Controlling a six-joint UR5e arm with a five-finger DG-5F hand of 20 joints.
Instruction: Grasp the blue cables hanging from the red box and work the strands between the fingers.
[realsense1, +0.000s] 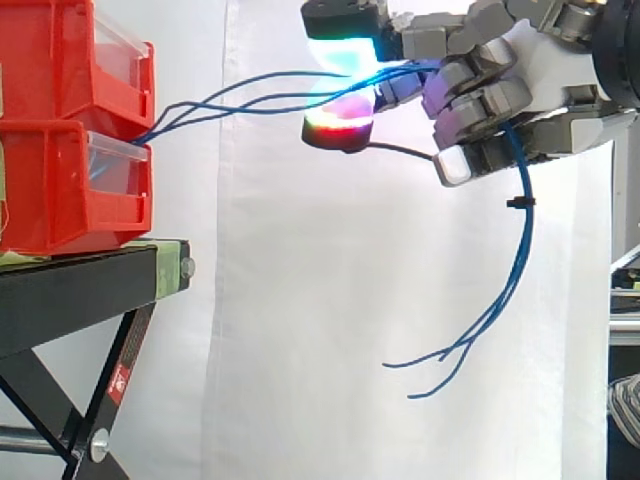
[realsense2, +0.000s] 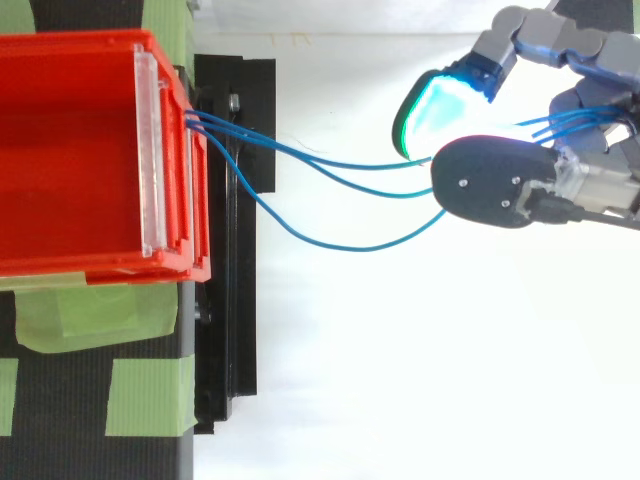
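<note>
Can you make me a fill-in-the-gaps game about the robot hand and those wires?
1. The cables held in the fingers are ___.
2. They come out of the ___ bins.
3. The bins sit on a ___ stand.
4. The loose ends hang ___ the hand.
Missing words: blue, red, black, below.

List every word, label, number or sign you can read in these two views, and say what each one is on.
Red and white sticker on the leg of the black stand: its print is too small to read.
Clear label holders on the red bins: no writing visible.
Green tape, blue cables, hand: no writing visible.
</note>
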